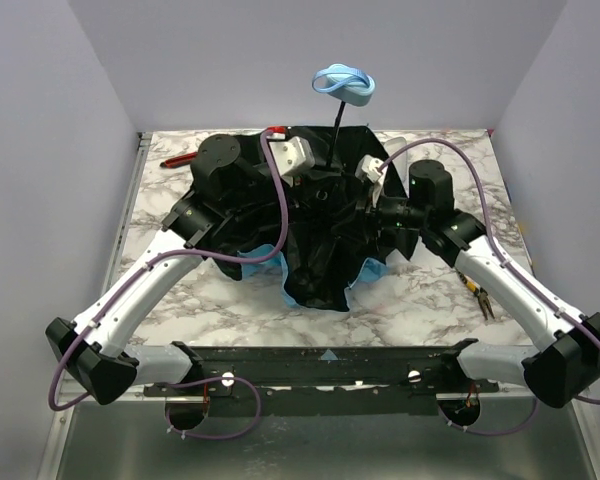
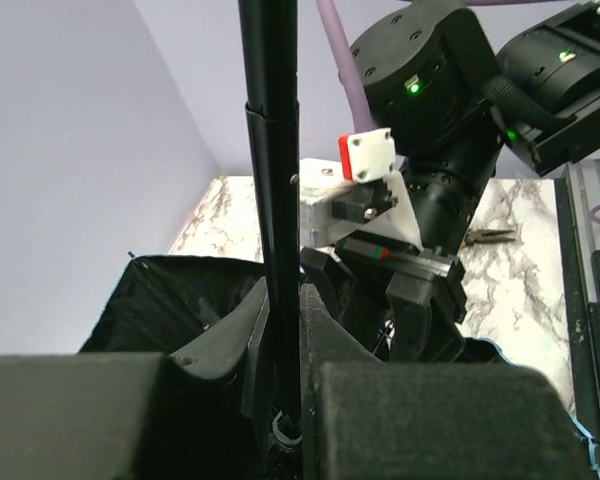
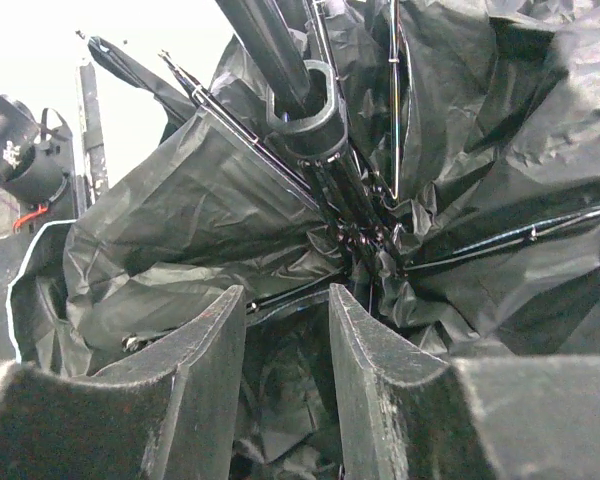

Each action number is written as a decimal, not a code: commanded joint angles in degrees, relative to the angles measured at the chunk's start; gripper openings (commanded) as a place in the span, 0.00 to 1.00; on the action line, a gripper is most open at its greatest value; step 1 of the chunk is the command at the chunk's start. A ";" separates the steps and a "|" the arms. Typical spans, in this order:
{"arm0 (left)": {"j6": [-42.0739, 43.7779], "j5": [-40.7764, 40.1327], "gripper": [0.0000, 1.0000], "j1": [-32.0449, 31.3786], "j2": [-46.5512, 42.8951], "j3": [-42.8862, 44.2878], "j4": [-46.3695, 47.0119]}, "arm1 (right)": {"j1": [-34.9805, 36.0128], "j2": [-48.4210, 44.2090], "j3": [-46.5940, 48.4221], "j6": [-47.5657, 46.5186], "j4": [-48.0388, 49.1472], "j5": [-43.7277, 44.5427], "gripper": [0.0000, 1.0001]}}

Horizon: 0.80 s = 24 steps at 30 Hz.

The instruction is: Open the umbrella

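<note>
From above, the umbrella lies half-spread at the middle of the table, black underside up. Its long axis runs toward 12 o'clock, ending in the blue handle. In the left wrist view, the left gripper is clamped on the thin shaft, which looks stiff but slippery. In the right wrist view, the right gripper is parted and holds nothing, facing soft fabric and fragile ribs. The runner at 12 o'clock seems the best hold.

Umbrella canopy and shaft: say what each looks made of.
The canopy: thin fabric, probably nylon or polyester, black, slightly shiny; it creases and crumples. The shaft: likely painted metal tube, glossy black, with a stepped telescoping joint.
</note>
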 commanded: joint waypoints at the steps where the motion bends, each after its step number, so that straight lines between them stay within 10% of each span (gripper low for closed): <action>1: -4.89 0.59 0.00 0.37 0.78 -2.69 8.61 | 0.50 1.08 -2.38 -5.87 -3.01 -3.17 0.40; 15: -9.53 4.19 0.00 4.03 7.15 -2.49 14.38 | 0.45 -0.33 -19.64 -24.65 -10.71 1.30 0.42; 24: -6.24 11.03 0.00 4.00 6.21 -5.27 13.31 | 0.41 -11.18 -13.16 -8.30 -0.58 7.59 0.63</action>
